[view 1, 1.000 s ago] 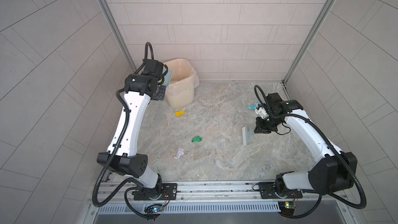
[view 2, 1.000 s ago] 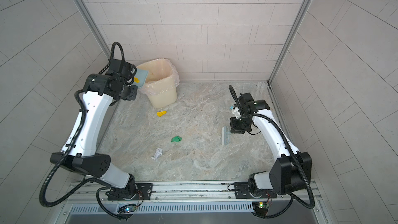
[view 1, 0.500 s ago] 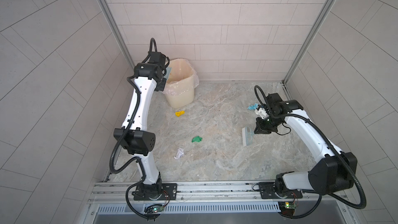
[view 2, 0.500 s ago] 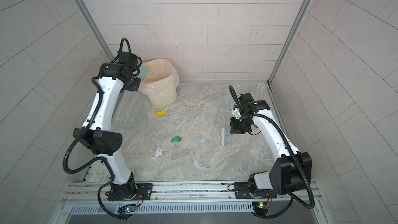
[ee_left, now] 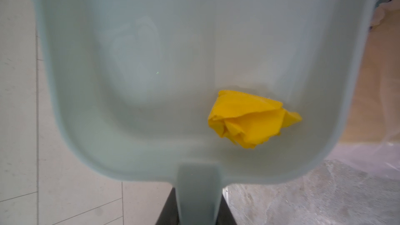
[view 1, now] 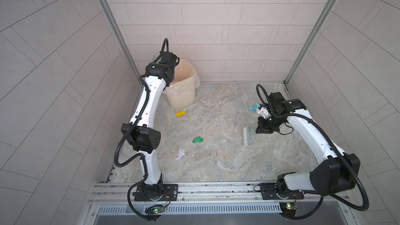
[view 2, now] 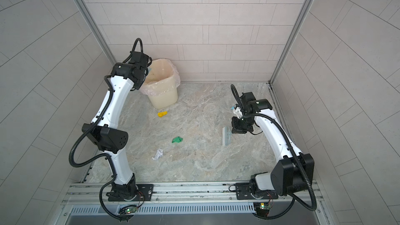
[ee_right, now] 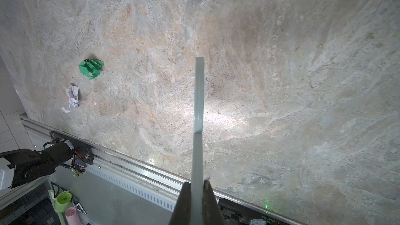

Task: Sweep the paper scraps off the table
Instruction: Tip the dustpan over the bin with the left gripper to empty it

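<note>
Left arm (view 1: 149, 102) stands straighter than a second ago, left gripper (ee_left: 198, 211) clamping dustpan (ee_left: 151, 61) beside bin (view 1: 184, 96); right gripper (ee_right: 197, 193), arm bent, pinches brush (ee_right: 199, 104).

You get bright, even light in both top views, with only soft shadows on the table (view 1: 216, 159). The wall (view 1: 54, 61) tile lines stay straight out to the picture edges. In the left wrist view the dustpan (ee_left: 151, 61) is blurred and the yellow scrap (ee_left: 251, 117) slightly sharper. In the right wrist view a white glare patch lies on the table beside the brush (ee_right: 199, 96).
</note>
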